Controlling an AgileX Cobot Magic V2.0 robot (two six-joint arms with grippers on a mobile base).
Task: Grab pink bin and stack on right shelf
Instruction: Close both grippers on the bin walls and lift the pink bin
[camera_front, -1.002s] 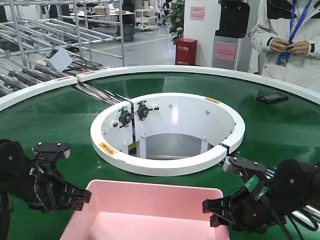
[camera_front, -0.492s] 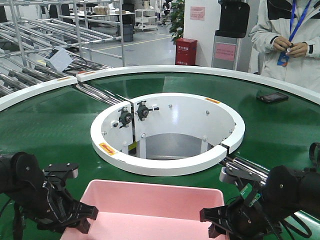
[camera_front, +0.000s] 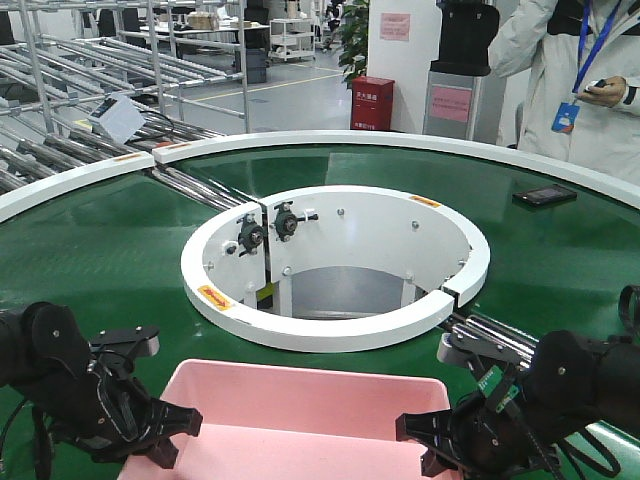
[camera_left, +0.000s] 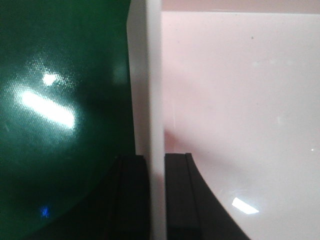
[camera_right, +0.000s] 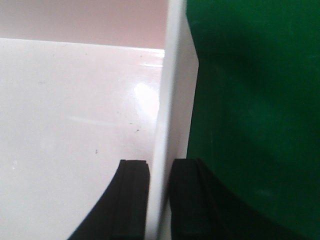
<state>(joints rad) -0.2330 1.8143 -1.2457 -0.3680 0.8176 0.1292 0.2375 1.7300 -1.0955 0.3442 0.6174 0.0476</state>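
At the near edge of the scene, on the green conveyor belt (camera_front: 100, 230): pink bin (camera_front: 310, 420), set flat on the belt, far wall and part of the glossy floor visible, near part cut off by the frame. At the bin's left side wall: left gripper (camera_front: 165, 435), black, clamped on the pink bin, one finger (camera_left: 132, 200) outside against the belt side of the wall and the other inside over the pink floor, both pressed to the thin pale wall in the left wrist view. At the bin's right side wall: right gripper (camera_front: 425, 445), likewise clenched on the pink bin, inner finger (camera_right: 132, 200) over the floor, outer finger on the green side, wall pinched between the two with no gap seen in the right wrist view. Just beyond the bin's far wall: white ring (camera_front: 330, 330) around a round opening in the belt, split at left and right, with two black bearing mounts on its inner far-left face and small yellow-and-red labels on its top. Far right on the belt, well apart from the bin: dark phone (camera_front: 544, 195), lying flat. Beyond the belt's far right rim: person in a white jacket (camera_front: 570, 80) with a blue lanyard and badge, head out of frame. Far centre on the floor: red box (camera_front: 372, 103). Far left: metal roller racks (camera_front: 80, 70). Right shelf outside every view.
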